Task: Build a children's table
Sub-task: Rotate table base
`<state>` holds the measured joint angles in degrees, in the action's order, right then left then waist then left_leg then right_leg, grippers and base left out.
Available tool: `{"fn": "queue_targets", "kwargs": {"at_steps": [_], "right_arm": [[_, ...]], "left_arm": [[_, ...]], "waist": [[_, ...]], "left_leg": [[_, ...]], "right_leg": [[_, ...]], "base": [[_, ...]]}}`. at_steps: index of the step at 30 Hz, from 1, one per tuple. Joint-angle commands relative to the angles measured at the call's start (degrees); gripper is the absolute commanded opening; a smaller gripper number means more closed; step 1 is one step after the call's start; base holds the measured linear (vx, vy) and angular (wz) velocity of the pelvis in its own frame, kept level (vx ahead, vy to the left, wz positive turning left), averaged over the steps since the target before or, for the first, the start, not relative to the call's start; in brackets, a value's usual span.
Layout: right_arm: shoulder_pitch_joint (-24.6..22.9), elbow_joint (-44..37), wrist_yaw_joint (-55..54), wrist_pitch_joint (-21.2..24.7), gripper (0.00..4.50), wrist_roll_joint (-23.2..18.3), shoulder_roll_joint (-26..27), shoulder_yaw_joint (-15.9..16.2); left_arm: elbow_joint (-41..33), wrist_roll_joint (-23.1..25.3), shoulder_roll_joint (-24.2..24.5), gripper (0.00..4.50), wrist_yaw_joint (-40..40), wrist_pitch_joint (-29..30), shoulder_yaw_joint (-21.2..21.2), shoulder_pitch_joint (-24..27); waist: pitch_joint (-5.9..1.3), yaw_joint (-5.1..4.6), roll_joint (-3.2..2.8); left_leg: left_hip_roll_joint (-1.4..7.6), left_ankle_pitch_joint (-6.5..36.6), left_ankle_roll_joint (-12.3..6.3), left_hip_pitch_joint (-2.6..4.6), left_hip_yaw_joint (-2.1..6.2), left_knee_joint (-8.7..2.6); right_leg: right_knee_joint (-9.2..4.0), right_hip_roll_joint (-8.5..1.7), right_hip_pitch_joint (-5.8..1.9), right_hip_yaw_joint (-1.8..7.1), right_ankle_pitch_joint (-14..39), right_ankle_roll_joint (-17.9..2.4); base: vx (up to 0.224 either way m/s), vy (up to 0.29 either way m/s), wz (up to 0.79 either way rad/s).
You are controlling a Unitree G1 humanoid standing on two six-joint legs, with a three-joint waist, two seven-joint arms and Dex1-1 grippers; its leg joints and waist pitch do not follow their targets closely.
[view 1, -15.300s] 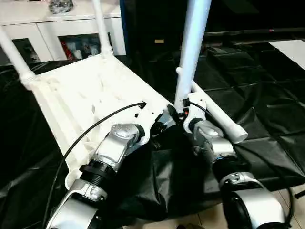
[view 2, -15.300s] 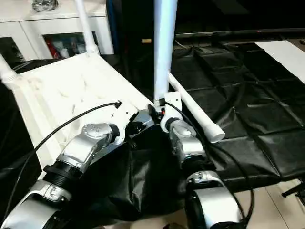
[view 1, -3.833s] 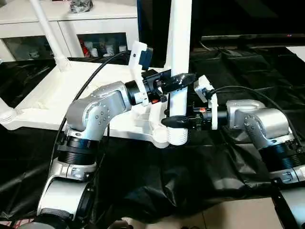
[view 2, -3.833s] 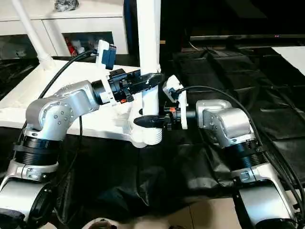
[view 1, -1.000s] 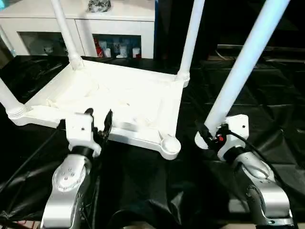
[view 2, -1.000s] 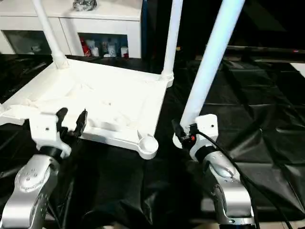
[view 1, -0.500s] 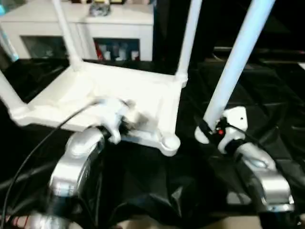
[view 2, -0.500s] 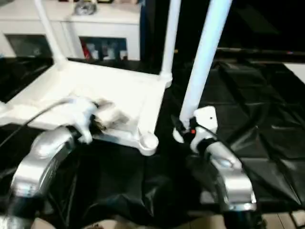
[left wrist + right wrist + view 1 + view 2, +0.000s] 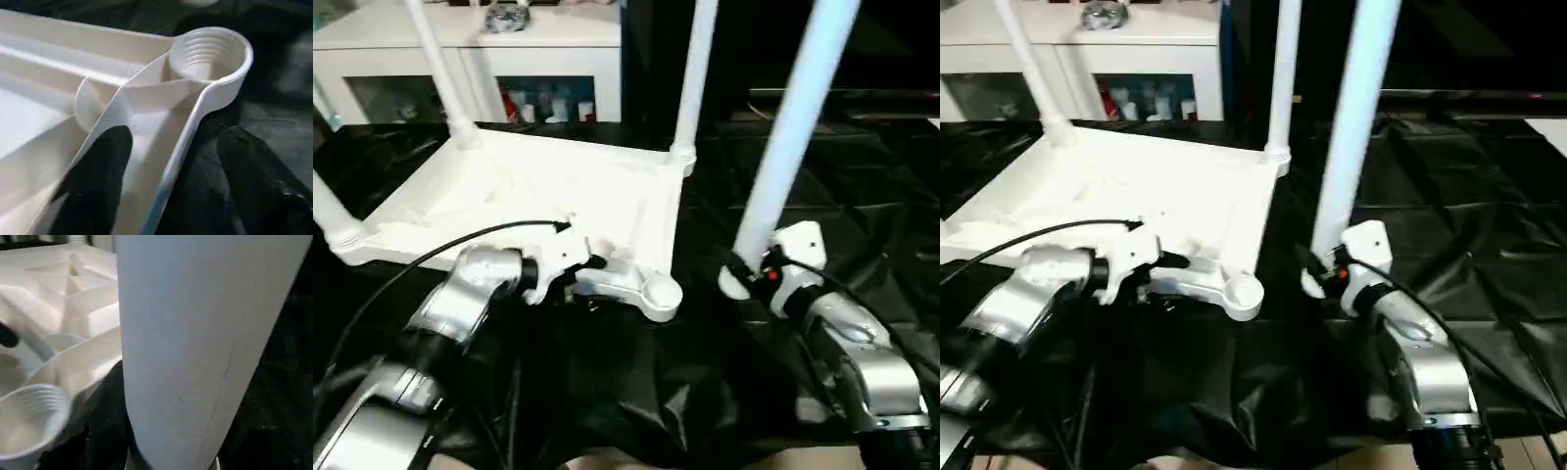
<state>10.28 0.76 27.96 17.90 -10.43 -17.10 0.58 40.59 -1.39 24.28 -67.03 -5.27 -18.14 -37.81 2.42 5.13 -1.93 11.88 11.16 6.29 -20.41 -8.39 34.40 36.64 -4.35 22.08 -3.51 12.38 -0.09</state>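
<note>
- Plastic, white and moulded: the table top (image 9: pixel 558 196) lies upside down on the black sheet (image 9: pixel 705 392), ribbed underside up, filling the scene from about 9 to 12 o'clock of centre.
- Three legs stand in its sockets: one at 12 o'clock (image 9: pixel 693 78), one at 11 (image 9: pixel 435 69), one at 9 (image 9: pixel 328 211).
- At the near corner the empty socket (image 9: pixel 210 51) shows ridges inside; it probably takes the last leg by pressing or twisting.
- Hollow ribbing suggests a light, fairly stiff panel that could slide on the sheet, so the rim beside the socket looks the best place to brace it.
- There the left gripper (image 9: pixel 171 166) straddles the rim, one finger (image 9: pixel 98 171) inside and one outside, jaws apart and not yet pinching.
- At 3 o'clock the fourth leg (image 9: pixel 793 127) rises steeply, its lower end clasped by the right gripper (image 9: pixel 749 269).
- Smooth tube probably slips; hold it low.
- Behind, at 11 o'clock, stands a white cabinet (image 9: pixel 509 49).
</note>
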Motion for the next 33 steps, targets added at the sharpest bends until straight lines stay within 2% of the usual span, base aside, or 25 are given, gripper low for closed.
{"fn": "queue_targets", "kwargs": {"at_steps": [1,3,7,8,10,11,13,15,16,21,22,23,27,28,30,33], "right_arm": [[-0.11,-0.96,0.37,-0.77,1.89,0.02,-0.45,-0.02],[-0.24,-0.87,0.68,-0.91,1.89,0.05,-0.46,0.15],[-0.16,-0.7,0.83,-0.99,1.89,0.11,-0.51,0.28],[-0.17,-0.7,0.81,-1.03,1.89,0.09,-0.51,0.36],[-0.27,-0.85,0.74,-1.0,1.89,0.09,-0.41,0.5],[-0.4,-1.04,0.67,-0.95,1.89,0.15,-0.28,0.65],[-0.52,-1.17,0.67,-0.94,1.89,0.24,-0.23,0.72],[-0.75,-1.27,0.71,-0.99,1.89,0.47,-0.24,0.89],[-0.82,-1.28,0.75,-1.01,1.89,0.56,-0.27,0.94],[-0.72,-0.95,0.92,-1.28,1.89,0.85,-0.39,1.21],[-0.58,-0.8,0.96,-1.37,1.89,0.89,-0.39,1.27],[-0.49,-0.68,0.98,-1.43,1.89,0.92,-0.39,1.3],[0.28,-0.07,1.05,-1.68,1.89,0.94,-0.35,1.54],[0.41,0.09,1.12,-1.85,1.89,1.01,-0.35,1.67],[0.62,0.31,1.34,-2.11,1.89,1.2,-0.47,1.95],[0.89,0.58,1.56,-2.36,1.89,1.53,-0.66,2.16]], "left_arm": [[3.62,0.12,-0.39,2.84,-2.55,-1.73,-0.75,-2.26],[8.48,0.93,-1.4,2.77,-3.48,-3.81,-0.76,-4.78],[12.11,2.29,-2.03,2.48,-3.49,-4.9,-1.21,-6.95],[14.03,2.82,-2.43,2.26,-3.39,-5.75,-1.19,-7.89],[16.2,3.6,-2.77,2.15,-3.31,-6.66,-1.33,-8.88],[18.05,4.15,-3.01,2.03,-3.39,-7.26,-1.51,-9.67],[19.28,4.29,-3.2,1.88,-3.42,-7.82,-1.45,-10.14],[21.1,5.1,-3.27,1.8,-3.06,-8.25,-1.81,-10.75],[21.77,5.5,-3.28,1.62,-2.91,-8.51,-1.93,-10.97],[23.82,7.02,-3.02,1.36,-3.7,-8.79,-2.45,-11.35],[24.22,7.27,-3.0,1.16,-3.79,-8.85,-2.44,-11.42],[24.71,7.47,-3.06,1.11,-3.81,-9.05,-2.35,-11.57],[26.0,7.72,-3.17,0.78,-4.46,-9.68,-1.76,-12.26],[26.03,7.52,-3.21,0.73,-5.06,-9.27,-1.55,-12.39],[25.71,7.2,-3.26,0.66,-6.72,-7.53,-1.43,-12.51],[24.78,7.75,-3.08,0.44,-8.75,-4.3,-1.98,-12.29]], "waist": [[-3.52,0.05,-0.16],[-3.59,0.13,-0.06],[-3.54,0.08,-0.27],[-3.53,0.12,-0.16],[-3.56,0.16,-0.22],[-3.56,0.2,-0.75],[-3.59,0.15,-0.33],[-3.58,0.22,-0.47],[-3.55,0.2,-0.43],[-3.55,0.22,-0.53],[-3.48,0.18,-0.13],[-3.47,0.25,-0.35],[-3.45,0.18,-0.27],[-3.52,0.22,0.02],[-3.56,0.17,-0.06],[-3.69,0.11,-0.16]], "left_leg": [[0.21,8.78,-0.35,-0.05,-0.54,-3.99],[0.14,8.27,-0.49,-0.1,-0.52,-3.94],[0.25,8.42,-0.64,-0.1,-0.46,-3.97],[0.23,8.46,-0.65,-0.13,-0.47,-3.96],[0.22,8.5,-0.7,-0.07,-0.5,-3.95],[0.28,8.44,-0.64,-0.04,-0.37,-3.95],[0.23,8.53,-0.74,-0.03,-0.43,-3.93],[0.3,8.31,-0.8,-0.07,-0.4,-3.95],[0.28,8.36,-0.89,-0.07,-0.43,-3.94],[0.42,8.6,-0.99,-0.02,-0.36,-4.03],[0.44,8.62,-1.11,-0.06,-0.4,-4.11],[0.45,8.66,-1.13,-0.01,-0.39,-4.11],[0.41,7.97,-1.22,-0.17,-0.35,-4.14],[0.38,7.45,-1.38,-0.2,-0.38,-4.14],[0.46,6.6,-1.7,-0.17,-0.43,-4.13],[0.53,4.77,-2.4,-0.18,-0.44,-3.98]], "right_leg": [[-4.53,-3.01,-3.23,2.53,2.7,-12.21],[-4.54,-3.01,-3.35,2.51,2.35,-12.21],[-4.56,-3.04,-3.38,2.48,2.0,-12.52],[-4.56,-3.1,-3.46,2.51,1.91,-12.67],[-4.63,-3.1,-3.43,2.5,2.26,-12.63],[-4.52,-3.15,-3.44,2.51,1.8,-12.88],[-4.59,-3.05,-3.53,2.51,1.34,-13.02],[-4.5,-3.15,-3.59,2.51,0.69,-13.34],[-4.58,-3.11,-3.54,2.51,0.73,-13.35],[-4.54,-3.22,-3.56,2.51,0.48,-13.69],[-4.59,-3.19,-3.57,2.51,0.55,-13.73],[-4.58,-3.28,-3.52,2.52,0.97,-13.74],[-4.55,-3.29,-3.63,2.51,0.59,-13.58],[-4.48,-3.34,-3.72,2.49,0.48,-13.56],[-4.47,-3.37,-3.63,2.52,-0.17,-13.72],[-4.12,-3.37,-3.67,2.5,-4.11,-14.85]], "base": [[0.0,0.0,0.0],[0.0,0.0,0.0],[0.0,0.0,0.0],[0.0,0.0,0.0],[0.0,0.0,0.0],[0.0,0.0,0.0],[0.0,0.0,0.0],[0.0,0.0,0.0],[0.0,0.0,0.0],[0.0,0.0,0.0],[0.0,0.0,0.0],[0.0,0.0,0.0],[0.0,0.0,0.0],[0.0,0.0,0.0],[0.0,0.0,0.0],[0.0,0.0,0.0]]}}
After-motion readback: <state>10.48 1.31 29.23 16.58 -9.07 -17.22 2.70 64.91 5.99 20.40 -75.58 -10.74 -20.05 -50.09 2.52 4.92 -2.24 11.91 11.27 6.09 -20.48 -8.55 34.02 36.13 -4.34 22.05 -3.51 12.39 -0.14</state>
